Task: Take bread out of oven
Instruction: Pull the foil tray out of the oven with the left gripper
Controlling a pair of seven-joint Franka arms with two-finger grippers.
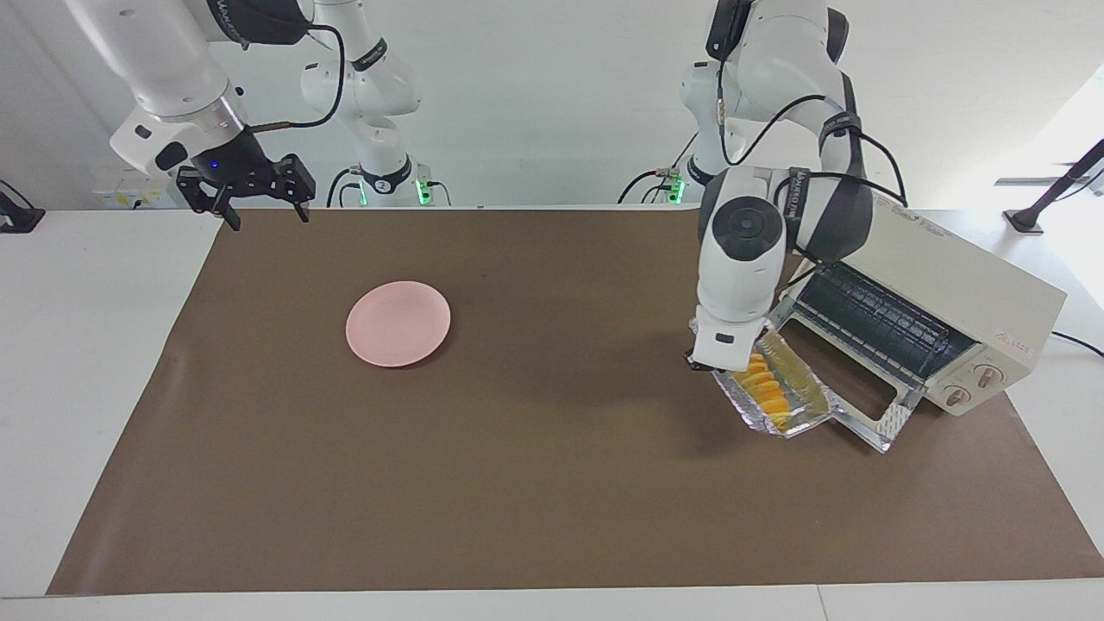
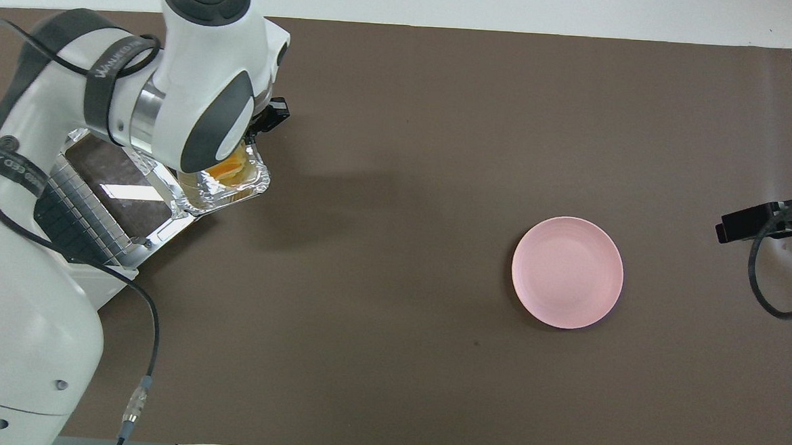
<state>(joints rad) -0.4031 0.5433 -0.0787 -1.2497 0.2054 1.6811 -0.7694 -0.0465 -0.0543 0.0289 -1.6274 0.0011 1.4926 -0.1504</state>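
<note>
The cream-white oven [image 1: 949, 289] stands at the left arm's end of the table with its glass door [image 1: 862, 412] dropped open; the door also shows in the overhead view [image 2: 116, 197]. The yellow-orange bread [image 1: 764, 392] lies in a crinkled foil tray [image 1: 798, 420]. My left gripper [image 1: 709, 362] is shut on the tray's rim and holds it outside the oven, over the mat beside the door. In the overhead view the arm hides most of the bread [image 2: 228, 170] and tray [image 2: 238, 190]. My right gripper [image 1: 266, 214] waits open and empty over the mat's edge at the right arm's end.
A round pink plate [image 1: 398, 323] lies on the brown mat [image 1: 535, 483] toward the right arm's end, also seen in the overhead view [image 2: 567, 272]. The oven's wire rack [image 1: 880, 319] shows inside the opening. A cable [image 1: 1078, 342] runs off the oven.
</note>
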